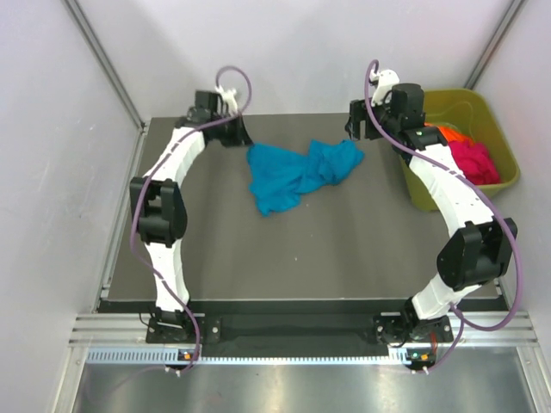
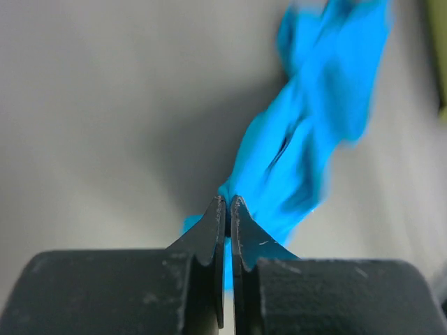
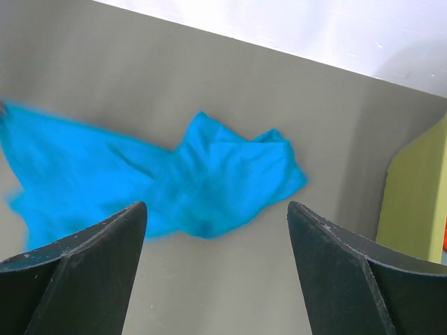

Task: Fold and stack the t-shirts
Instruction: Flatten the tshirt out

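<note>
A crumpled teal-blue t-shirt (image 1: 301,175) is being supported by the bench (image 1: 344,258) near its far edge, about midway along. The shirt's left end is being pinched by the left gripper (image 2: 228,206). Its jaws are being pressed together on a thin fold of cloth, probably so that the shirt can be drawn out flat for folding. The right gripper (image 3: 215,209) is being held above the shirt's right end with jaws spread wide and nothing between them, seemingly so that the opposite edge can be taken. An orange t-shirt (image 1: 448,133) and a magenta-pink t-shirt (image 1: 478,159) are being stored in the olive-green tub (image 1: 482,107) on the bench's far right corner.
</note>
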Robot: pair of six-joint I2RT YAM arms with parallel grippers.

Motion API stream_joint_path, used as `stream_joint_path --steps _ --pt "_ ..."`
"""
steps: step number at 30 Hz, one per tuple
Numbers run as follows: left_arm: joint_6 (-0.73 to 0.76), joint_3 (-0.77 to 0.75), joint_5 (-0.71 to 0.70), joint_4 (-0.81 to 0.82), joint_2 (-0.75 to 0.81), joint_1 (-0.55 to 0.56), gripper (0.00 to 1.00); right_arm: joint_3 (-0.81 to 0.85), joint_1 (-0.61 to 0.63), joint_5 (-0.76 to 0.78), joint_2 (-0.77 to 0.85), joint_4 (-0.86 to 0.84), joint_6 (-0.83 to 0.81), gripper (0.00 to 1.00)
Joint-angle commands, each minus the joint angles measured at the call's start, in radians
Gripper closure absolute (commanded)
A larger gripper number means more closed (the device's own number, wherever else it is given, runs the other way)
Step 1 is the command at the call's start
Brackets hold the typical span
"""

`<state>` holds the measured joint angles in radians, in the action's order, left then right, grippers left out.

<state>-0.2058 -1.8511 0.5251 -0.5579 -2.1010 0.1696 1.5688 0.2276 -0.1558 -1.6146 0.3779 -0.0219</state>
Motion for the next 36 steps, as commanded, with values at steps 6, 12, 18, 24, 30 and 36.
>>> stream_joint_path --steps 6,12,18,24,30,36 --pt "0.108 -0.382 -0.138 0.072 0.167 -0.062 1.00 0.010 0.016 -0.024 0.036 -0.070 0.007 0.19" --pt "0.100 -0.422 -0.076 0.043 0.179 0.011 1.00 -0.032 0.016 -0.016 0.084 -0.076 -0.009 0.19" --pt "0.079 -0.175 -0.024 0.035 0.239 0.165 1.00 -0.085 0.013 0.008 0.134 -0.082 -0.032 0.19" --pt "0.019 -0.126 0.004 0.052 0.187 0.277 1.00 -0.151 -0.014 0.018 0.205 -0.085 -0.033 0.18" --pt "-0.032 -0.119 0.010 0.081 0.188 0.335 0.30 -0.194 -0.057 0.018 0.251 -0.073 -0.027 0.18" --pt "0.100 -0.027 -0.175 0.030 0.306 0.276 0.18 -0.236 -0.073 -0.054 0.211 -0.042 0.080 0.17"
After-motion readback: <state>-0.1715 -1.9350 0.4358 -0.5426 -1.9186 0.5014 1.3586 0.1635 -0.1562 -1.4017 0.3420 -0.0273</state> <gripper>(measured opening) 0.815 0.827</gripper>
